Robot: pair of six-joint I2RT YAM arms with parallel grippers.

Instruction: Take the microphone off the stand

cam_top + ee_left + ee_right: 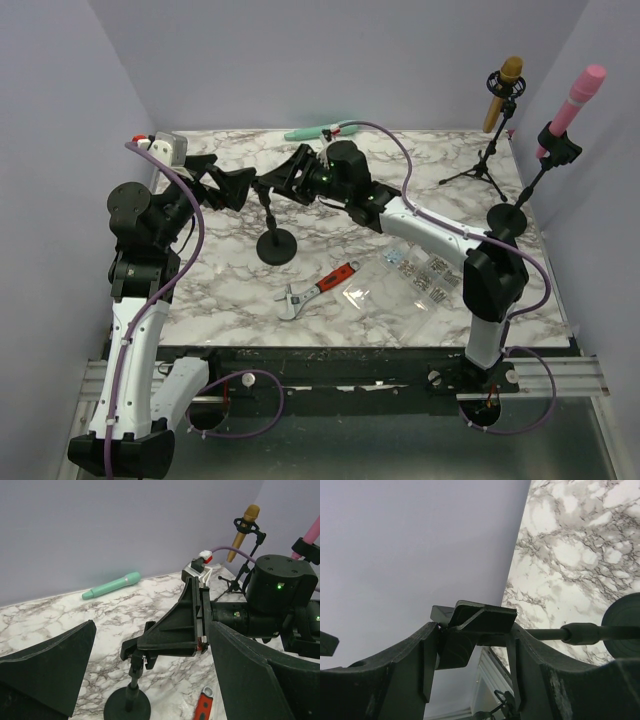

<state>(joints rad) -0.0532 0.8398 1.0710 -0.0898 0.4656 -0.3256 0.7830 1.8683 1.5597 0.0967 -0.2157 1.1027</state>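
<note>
Right claw [275, 180]: I have it reached in to the middle of the bench [230, 290], with its 2 fingers on either side of the clip [482, 620] and pressed against it, as far as my wrist view shows.
Left claw: [240, 185] spread wide with nothing between the fingers, hovering just left of the clip.
Round-base stand [277, 247]: upright mid-bench, its short pole tilted, and the clip on top holds no microphone.
Green microphone [112, 585]: lying flat at the far edge of the bench near the back wall, well apart from that stand.
Gold microphone [505, 90]: I see it seated in a tripod stand [485, 165] at the far right corner.
Pink microphone [578, 100]: clipped in a 2nd round-base stand [507, 220] on the right edge.
Adjustable wrench [320, 288]: red handle, lying just in front of the middle stand.
Parts bags [420, 268]: clear, lying right of the wrench, beside the right arm.
</note>
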